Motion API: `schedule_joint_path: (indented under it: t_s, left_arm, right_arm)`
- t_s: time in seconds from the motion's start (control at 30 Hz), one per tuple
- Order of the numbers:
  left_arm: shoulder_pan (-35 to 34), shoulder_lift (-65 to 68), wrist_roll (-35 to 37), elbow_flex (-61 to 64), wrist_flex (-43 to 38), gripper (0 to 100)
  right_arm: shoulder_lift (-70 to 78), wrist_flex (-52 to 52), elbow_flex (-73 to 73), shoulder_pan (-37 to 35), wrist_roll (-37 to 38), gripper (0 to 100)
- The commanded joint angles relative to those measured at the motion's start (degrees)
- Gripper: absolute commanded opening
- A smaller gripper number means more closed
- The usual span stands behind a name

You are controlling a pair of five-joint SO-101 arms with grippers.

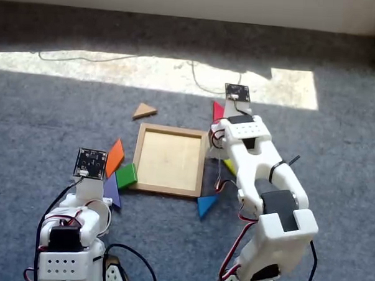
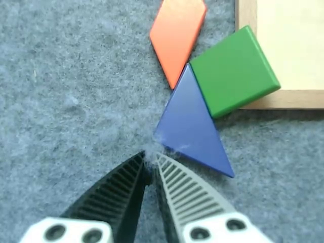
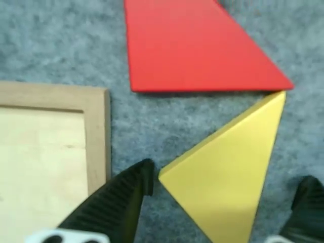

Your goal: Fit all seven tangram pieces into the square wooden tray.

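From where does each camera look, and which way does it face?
High view: fixed above, behind the arm bases, facing down over the tray; left arm and right arm show.
Left wrist view: on the left wrist, facing down at the blue triangle and green square; shut left gripper shows.
Right wrist view: on the right wrist, facing down at the yellow triangle and red triangle; open right gripper shows.
Shared: both wrist views catch the tray's rim.

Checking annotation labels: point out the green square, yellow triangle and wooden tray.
green square [image 2: 234, 71]: left wrist view, middle of its top face.
yellow triangle [image 3: 228, 167]: right wrist view, middle of its top face.
wooden tray [image 1: 165, 190]: high view, middle of its near rim.
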Motion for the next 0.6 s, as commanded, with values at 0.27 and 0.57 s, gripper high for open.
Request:
schedule_joint_path:
  t_s: [0.27, 0.57]
  left_arm:
    - [-0.4, -2.24, -0.09, 1.1, 0.26, 1]
    - [-0.4, -2.24, -0.09, 1.1, 0.26, 1]
  right_arm:
    - [-0.75, 1.54, -2.42, 1.63, -0.18, 22.1]
    - [-8.57, 5.23, -2.15, 2.24, 3.43, 21.7]
